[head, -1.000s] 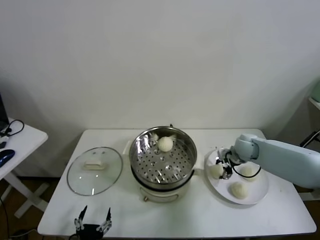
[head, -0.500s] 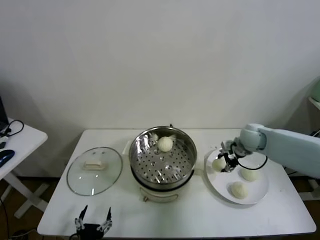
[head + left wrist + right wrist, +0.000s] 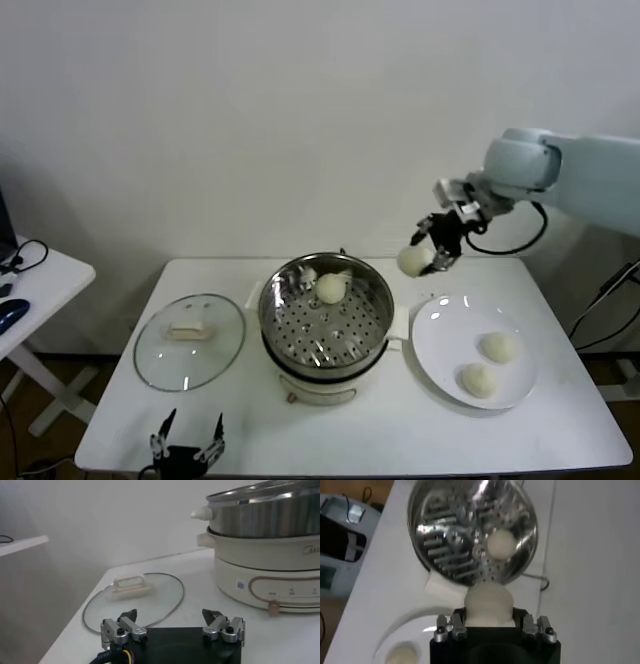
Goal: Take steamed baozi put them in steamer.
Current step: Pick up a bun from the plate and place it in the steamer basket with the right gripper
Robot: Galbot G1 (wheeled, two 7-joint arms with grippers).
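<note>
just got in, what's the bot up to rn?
The right hand is shut on a baozi, held in the air between the white plate and the steamer. One baozi is already in the steamer; two remain on the plate. The left hand is parked open at the table's near edge by the glass lid.

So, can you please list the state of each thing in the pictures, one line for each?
Right end effector: shut on a bun, raised above the table.
Held bun: lifted, between plate and steamer.
Steamer: uncovered, one bun inside.
Plate: two buns lying on it.
Glass lid: off, lying flat on the table.
Left end effector: open, idle at the table's front edge.
</note>
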